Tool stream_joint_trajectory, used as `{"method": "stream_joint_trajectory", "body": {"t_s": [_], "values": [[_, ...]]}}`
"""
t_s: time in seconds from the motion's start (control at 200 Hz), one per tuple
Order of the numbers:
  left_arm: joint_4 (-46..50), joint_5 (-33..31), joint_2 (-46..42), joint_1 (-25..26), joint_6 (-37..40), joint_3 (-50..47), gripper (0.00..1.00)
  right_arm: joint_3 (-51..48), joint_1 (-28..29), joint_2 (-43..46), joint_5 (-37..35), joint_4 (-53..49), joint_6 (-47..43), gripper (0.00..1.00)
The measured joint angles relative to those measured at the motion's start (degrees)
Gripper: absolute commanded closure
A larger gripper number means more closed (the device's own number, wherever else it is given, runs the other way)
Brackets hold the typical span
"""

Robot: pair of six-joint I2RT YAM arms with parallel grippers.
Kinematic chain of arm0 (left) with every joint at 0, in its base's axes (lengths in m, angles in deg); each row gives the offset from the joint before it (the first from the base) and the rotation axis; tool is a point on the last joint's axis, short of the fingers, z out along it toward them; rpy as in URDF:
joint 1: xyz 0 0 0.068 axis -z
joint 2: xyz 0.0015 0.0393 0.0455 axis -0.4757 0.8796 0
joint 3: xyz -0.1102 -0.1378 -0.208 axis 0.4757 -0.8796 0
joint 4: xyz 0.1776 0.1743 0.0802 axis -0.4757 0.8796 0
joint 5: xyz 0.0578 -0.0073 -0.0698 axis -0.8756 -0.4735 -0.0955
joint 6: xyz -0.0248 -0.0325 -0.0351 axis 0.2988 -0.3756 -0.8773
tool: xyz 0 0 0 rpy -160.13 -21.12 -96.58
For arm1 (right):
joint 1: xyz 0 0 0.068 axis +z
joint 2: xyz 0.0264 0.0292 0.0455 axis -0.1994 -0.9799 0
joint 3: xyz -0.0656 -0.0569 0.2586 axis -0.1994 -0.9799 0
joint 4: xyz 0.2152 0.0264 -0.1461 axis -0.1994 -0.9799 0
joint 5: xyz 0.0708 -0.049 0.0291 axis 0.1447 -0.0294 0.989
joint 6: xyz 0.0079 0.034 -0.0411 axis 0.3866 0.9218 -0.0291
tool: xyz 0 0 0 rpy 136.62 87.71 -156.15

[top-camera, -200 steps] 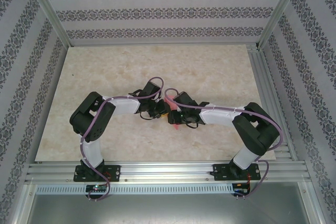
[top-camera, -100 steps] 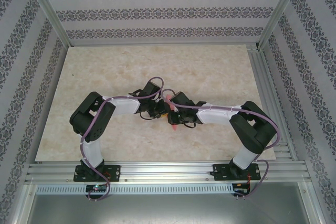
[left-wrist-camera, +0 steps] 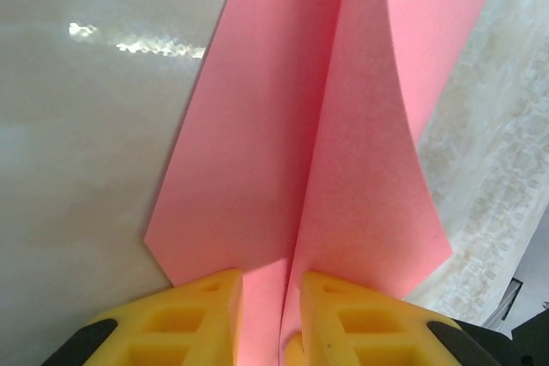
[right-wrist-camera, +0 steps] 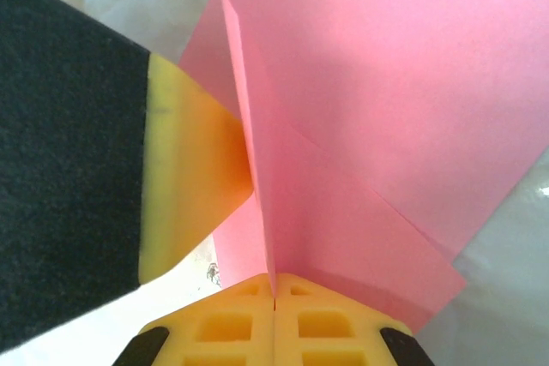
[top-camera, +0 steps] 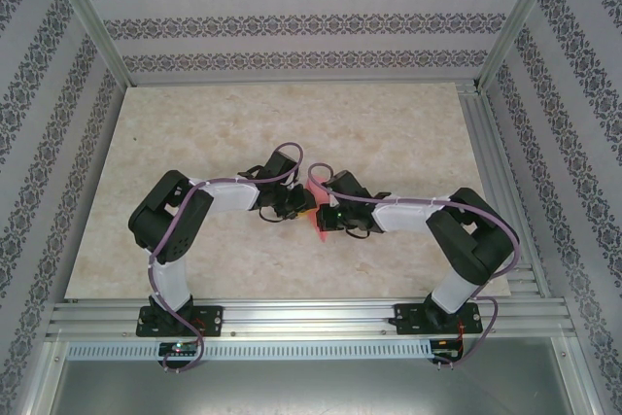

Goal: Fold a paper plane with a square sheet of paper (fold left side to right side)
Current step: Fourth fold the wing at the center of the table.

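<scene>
The square sheet of paper (top-camera: 316, 224) is pink, creased, and sits at the table's centre where both arms meet. In the left wrist view the paper (left-wrist-camera: 283, 152) spreads in two panels with a raised centre crease. That crease runs into the narrow gap between the yellow fingers of my left gripper (left-wrist-camera: 270, 297), which stand slightly apart. In the right wrist view my right gripper (right-wrist-camera: 274, 291) is shut on the upright fold of the paper (right-wrist-camera: 360, 109). The left gripper's yellow finger (right-wrist-camera: 189, 169) stands close beside that fold. From above, the left gripper (top-camera: 294, 205) and right gripper (top-camera: 322, 216) almost touch.
The marble-patterned table (top-camera: 194, 143) lies bare around the arms. An aluminium frame rail (top-camera: 311, 316) runs along the near edge, and another (top-camera: 491, 172) along the right side. Patterned walls enclose the back and sides.
My right gripper has closed its fingers onto the paper's upright fold. More pink paper now shows between the two grippers from above. The left arm has stayed put.
</scene>
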Motion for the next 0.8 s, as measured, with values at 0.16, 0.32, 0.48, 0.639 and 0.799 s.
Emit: {"method": "stream_joint_trajectory", "body": {"t_s": [0.16,0.32,0.48,0.639,0.799], "values": [[0.5,-0.2,-0.1,0.0,0.1,0.0,0.73,-2.0,-1.0,1.5,1.0,1.8,0.4,0.99],[0.8,-0.7,-0.2,0.0,0.1,0.0,0.74,-3.0,-1.5,1.9,1.8,3.0,0.7,0.99],[0.8,-0.9,-0.2,0.2,0.1,0.0,0.73,-3.1,-1.5,1.9,2.6,3.7,0.6,0.99],[1.6,-1.1,-0.2,0.3,0.2,1.0,0.7,-3.1,-1.5,1.9,3.3,4.1,0.6,0.97],[2.6,-1.6,0.4,0.7,0.4,2.6,0.7,-3.1,-1.5,1.9,3.9,4.2,0.6,0.9]]}}
